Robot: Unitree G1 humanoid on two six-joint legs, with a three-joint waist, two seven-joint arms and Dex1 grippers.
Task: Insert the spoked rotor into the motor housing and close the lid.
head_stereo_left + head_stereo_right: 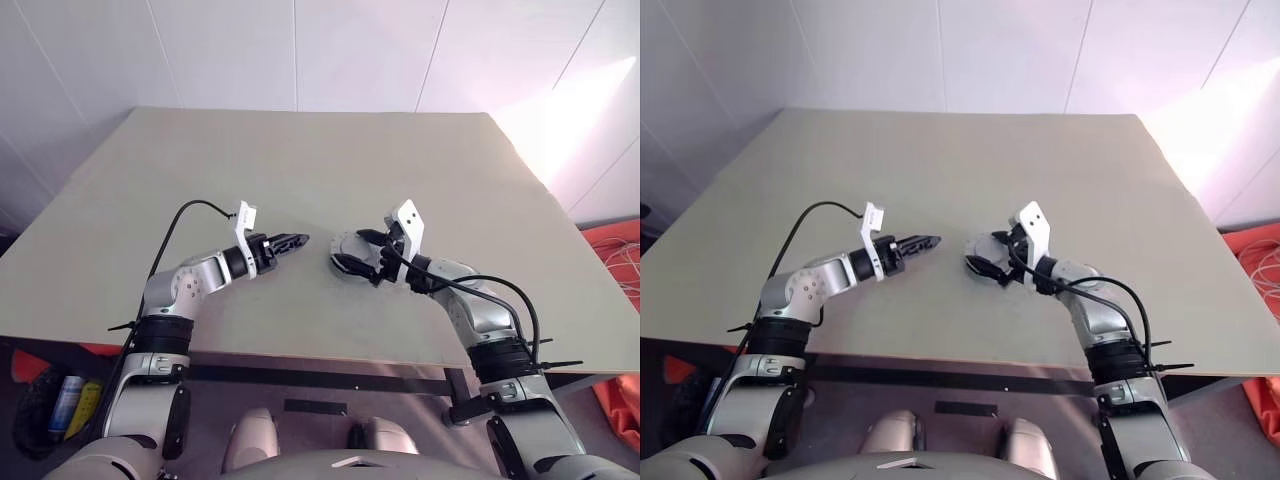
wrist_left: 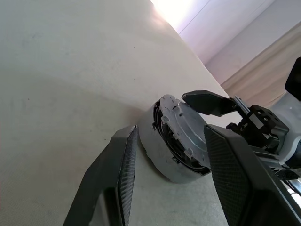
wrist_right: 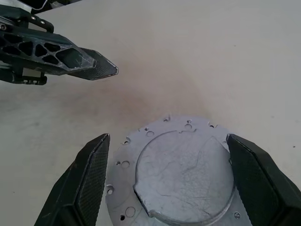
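Nearest the robot were the two arms, reaching out over the near middle of the pale bench (image 1: pixel 300 180). The left hand (image 1: pixel 298 240) hung level just above the bench surface, pointing right toward the motor housing (image 1: pixel 347 252), and its fingers sat partly apart with nothing between them, so it was holding nothing. There was a clear gap of bare bench between its tip and the housing. Just right of that, the right hand (image 1: pixel 362 251) came in from the right side, pointing left, with its two black fingers spread wide on either side of the housing. From the right wrist view only the left finger stood off the edge of the round silver top, and the right one was close up to the rim, so it looked released rather than clamped; I honestly couldn't say for sure whether the pads touched the metal. The housing itself sat on the bench between the right hand's fingers. In the left wrist view it showed as a short silver cup (image 2: pixel 176 141) with a flat silver-grey plate on top, with small holes round the rim, and dark slots visible under that plate along the side. Past the hands the bench ran far back to a white panelled wall (image 1: pixel 300 50), with a bright patch of light on the far right.
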